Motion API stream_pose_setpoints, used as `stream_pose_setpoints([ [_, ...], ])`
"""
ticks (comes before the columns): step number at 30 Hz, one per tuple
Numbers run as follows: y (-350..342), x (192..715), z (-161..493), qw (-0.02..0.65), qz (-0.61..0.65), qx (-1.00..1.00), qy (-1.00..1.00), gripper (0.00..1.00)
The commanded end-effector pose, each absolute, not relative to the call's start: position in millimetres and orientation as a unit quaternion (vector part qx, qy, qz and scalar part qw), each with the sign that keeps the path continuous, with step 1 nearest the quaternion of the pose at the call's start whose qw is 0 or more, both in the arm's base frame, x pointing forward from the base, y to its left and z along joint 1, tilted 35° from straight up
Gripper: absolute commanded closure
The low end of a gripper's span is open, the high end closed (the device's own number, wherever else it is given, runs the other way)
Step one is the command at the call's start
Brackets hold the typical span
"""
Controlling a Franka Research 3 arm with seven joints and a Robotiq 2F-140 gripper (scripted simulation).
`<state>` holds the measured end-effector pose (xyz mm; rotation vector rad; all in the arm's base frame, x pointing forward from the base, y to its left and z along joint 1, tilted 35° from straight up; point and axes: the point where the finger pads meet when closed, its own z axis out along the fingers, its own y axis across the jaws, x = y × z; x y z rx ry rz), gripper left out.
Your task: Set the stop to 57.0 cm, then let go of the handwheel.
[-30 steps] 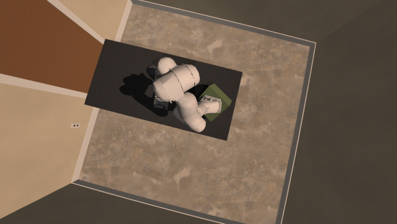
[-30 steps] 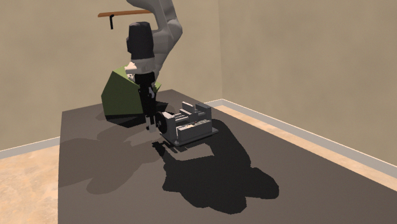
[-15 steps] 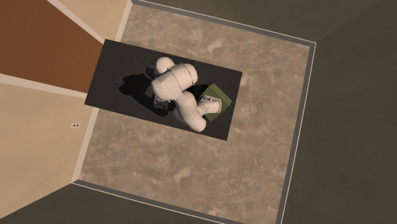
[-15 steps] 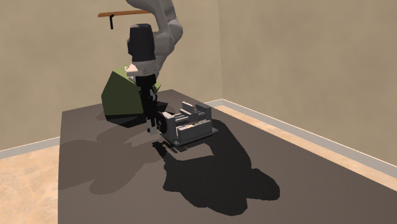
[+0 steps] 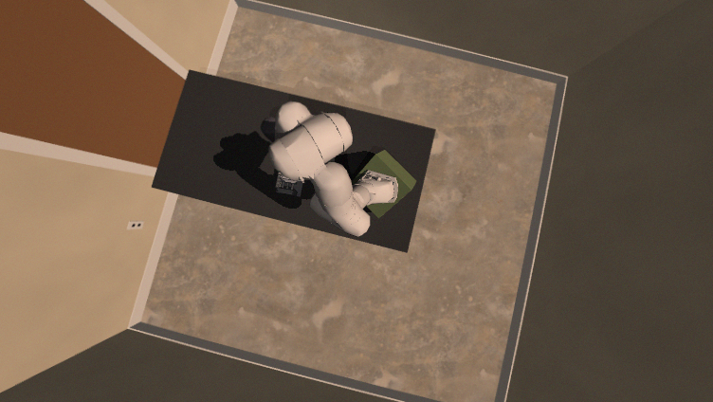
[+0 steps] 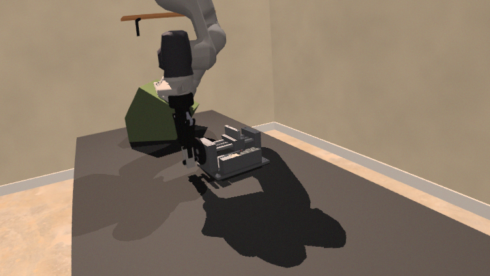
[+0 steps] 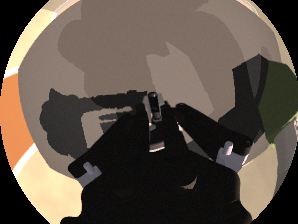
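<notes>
A small grey stop fixture (image 6: 236, 154) (image 5: 286, 181) stands on the dark table (image 6: 343, 206) (image 5: 210, 109), with rails, a scale strip on its side and a dark round handwheel (image 6: 197, 153) at its near left end. My gripper (image 6: 189, 158) (image 7: 154, 101) points straight down at that end and is shut on the handwheel's crank handle. In the wrist view the fingers meet around a small dark piece, with the fixture (image 7: 80, 112) as a dark shape to the left. From above, the arm hides most of the fixture.
A green block (image 6: 150, 120) (image 5: 394, 174) (image 7: 276, 106) stands on the table just behind the gripper. A wooden shelf with a black bracket (image 6: 150, 16) hangs on the back wall. The table's edge (image 6: 72, 206) runs along the left over a tan floor.
</notes>
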<state>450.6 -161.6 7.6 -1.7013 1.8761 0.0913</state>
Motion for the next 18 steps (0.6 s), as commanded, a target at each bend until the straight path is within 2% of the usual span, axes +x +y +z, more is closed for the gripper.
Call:
stream_pose_setpoints([
  [1, -163.1, 453.2, 6.7, 0.3, 0.035, -0.637, 0.709, 0.96],
  [18, -163.8, 459.7, 7.8, 0.3, 0.035, -0.637, 0.709, 0.96],
])
